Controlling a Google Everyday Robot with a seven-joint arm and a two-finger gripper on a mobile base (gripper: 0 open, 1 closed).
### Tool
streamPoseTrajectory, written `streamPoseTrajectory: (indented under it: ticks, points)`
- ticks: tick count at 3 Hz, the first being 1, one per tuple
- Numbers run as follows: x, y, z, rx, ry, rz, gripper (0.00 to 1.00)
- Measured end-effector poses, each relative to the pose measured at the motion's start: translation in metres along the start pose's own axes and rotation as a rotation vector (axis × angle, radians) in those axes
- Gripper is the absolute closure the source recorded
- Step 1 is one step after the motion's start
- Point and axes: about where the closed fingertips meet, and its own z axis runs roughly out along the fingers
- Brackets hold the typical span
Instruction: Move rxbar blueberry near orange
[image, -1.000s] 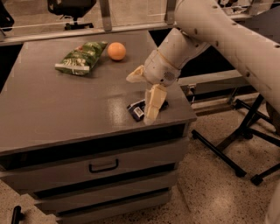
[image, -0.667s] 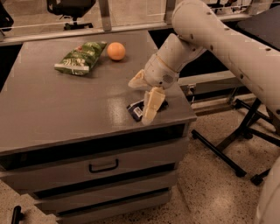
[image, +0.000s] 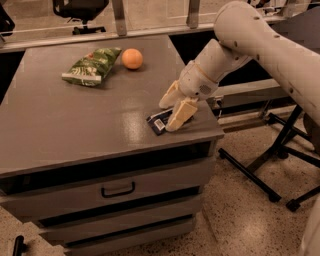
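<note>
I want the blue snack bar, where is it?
The snack bar lies at the front right edge of the table, beside the gripper, far from the orange and chip bag.

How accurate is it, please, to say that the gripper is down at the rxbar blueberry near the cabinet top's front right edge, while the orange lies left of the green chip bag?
One detail is wrong: the camera view shows the orange lying right of the green chip bag, not left. The rest holds: the gripper, fingers open, is down at the rxbar blueberry near the cabinet top's front right edge.

Bare tabletop (image: 100, 117) between claw (image: 167, 116) (front edge) and orange (image: 132, 58).
</note>
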Motion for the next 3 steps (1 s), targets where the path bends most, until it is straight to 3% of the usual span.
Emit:
streamPoseTrajectory:
  ticks: [1, 2, 3]
  points:
    - [-0.003, 0.000, -0.004, 0.000, 0.000, 0.000, 0.83]
    - [-0.003, 0.000, -0.005, 0.000, 0.000, 0.000, 1.00]
    - [-0.003, -0.006, -0.023, 0.034, 0.010, -0.028, 1.00]
